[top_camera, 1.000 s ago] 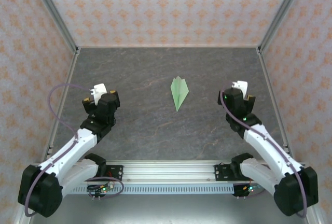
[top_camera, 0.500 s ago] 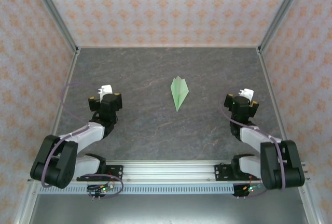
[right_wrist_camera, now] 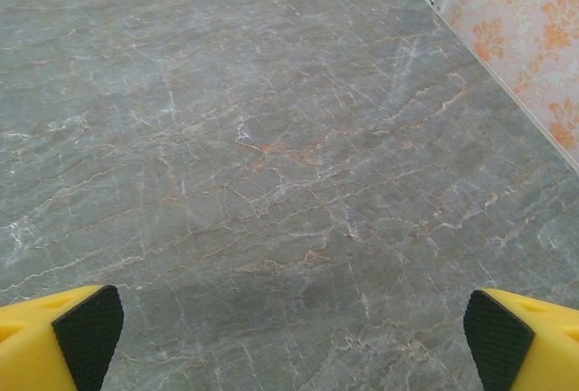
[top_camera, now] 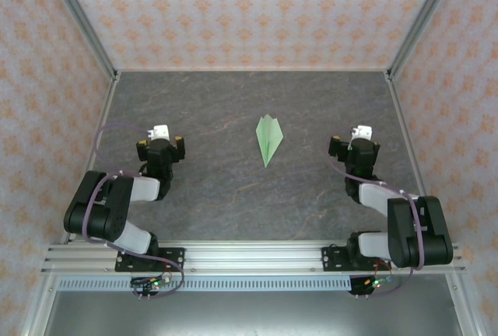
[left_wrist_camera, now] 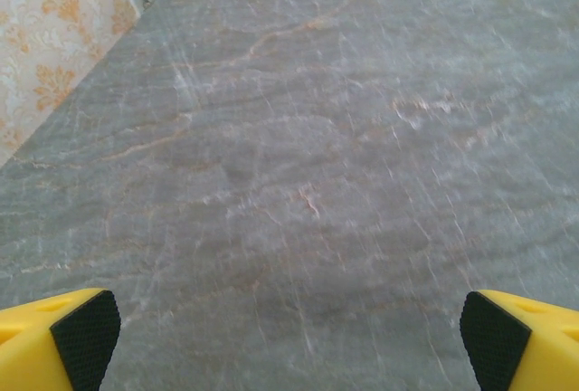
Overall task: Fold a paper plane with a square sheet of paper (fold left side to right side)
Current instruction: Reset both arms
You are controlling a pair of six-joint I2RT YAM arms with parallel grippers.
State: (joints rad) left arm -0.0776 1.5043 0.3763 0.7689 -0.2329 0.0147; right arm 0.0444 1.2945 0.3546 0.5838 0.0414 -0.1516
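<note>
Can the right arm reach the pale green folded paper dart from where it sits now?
Probably yes: the pale green paper dart lies alone on the grey table, nothing between it and the open right gripper.

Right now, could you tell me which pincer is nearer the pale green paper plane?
The right pincer; the pale green paper plane lies clearly farther from the left pincer.

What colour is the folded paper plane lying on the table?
The paper plane is plain pale green with no markings. It shows best in the top external view.
</note>
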